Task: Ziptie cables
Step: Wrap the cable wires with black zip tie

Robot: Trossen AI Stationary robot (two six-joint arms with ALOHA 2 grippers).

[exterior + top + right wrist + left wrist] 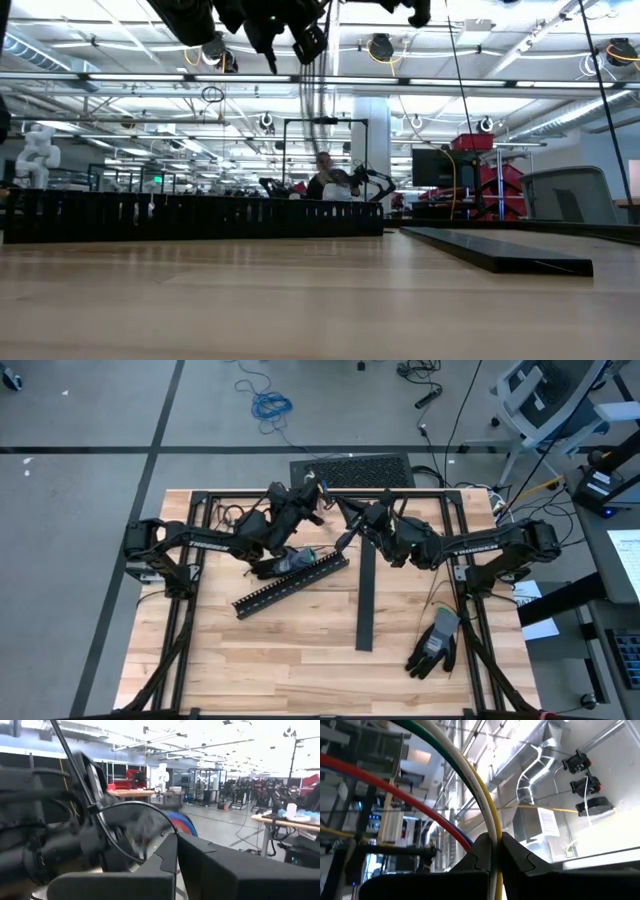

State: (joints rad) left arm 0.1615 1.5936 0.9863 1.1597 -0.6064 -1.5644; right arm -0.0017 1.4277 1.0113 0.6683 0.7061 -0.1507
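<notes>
In the left wrist view the cables (487, 810) arc past as white, yellow, green, red and blue wires, and my left gripper (495, 842) is shut on two of them. My left gripper (318, 495) and my right gripper (348, 512) meet high over the table's far middle. My right gripper (176, 840) is shut at the end of a thin black zip tie (120, 805) that curls into a loop in front of it. The black slotted duct (290, 585) lies flat on the table below the left arm. My left gripper pinches the white and the yellow wire (493, 832) between its two fingertips, with the fingers lying across them. The wires run on beyond the fingers, lifted well clear of the table; the green, red and blue wires pass beside the fingers, outside the pinch. My right gripper has the loop's end of the zip tie (170, 830) meeting its shut fingertips. The fingers hide the contact itself. The ribbed strap (125, 845) runs off toward the left arm, clear of the table.
A long flat black cover strip (365, 605) lies on the table's middle right. A grey-and-black glove (435, 645) rests near the front right. A black frame (450, 500) borders the tabletop. The near half of the wooden table (280, 660) holds nothing else.
</notes>
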